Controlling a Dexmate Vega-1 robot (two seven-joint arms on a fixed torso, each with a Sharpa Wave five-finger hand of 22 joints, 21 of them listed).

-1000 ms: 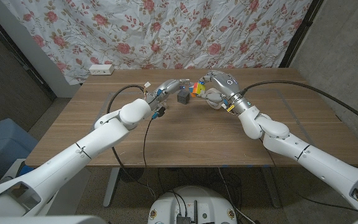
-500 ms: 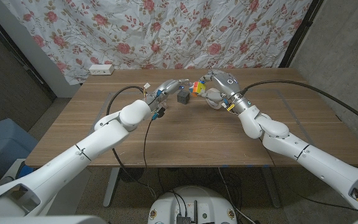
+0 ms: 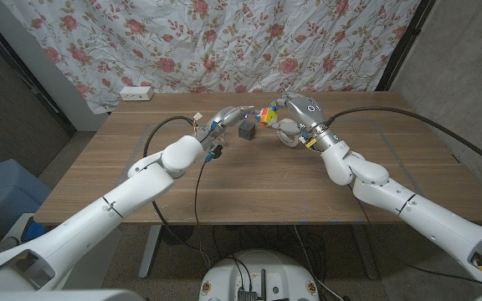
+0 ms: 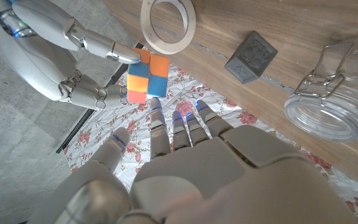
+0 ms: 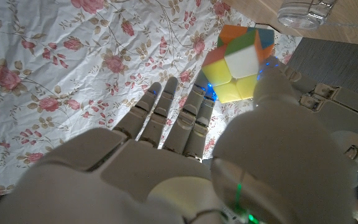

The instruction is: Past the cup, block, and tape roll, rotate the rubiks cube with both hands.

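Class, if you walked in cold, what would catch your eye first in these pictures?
The bright rubiks cube, held off the table at the far middle by the right robot hand, with the left robot hand open just short of it. Then the tape roll, dark block and glass jar beside them.

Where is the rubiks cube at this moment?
In the head view the rubiks cube is held off the table by the right hand, past the grey block, with the left hand close beside it.

White arms w/ black cables, silver-grey robot hands.
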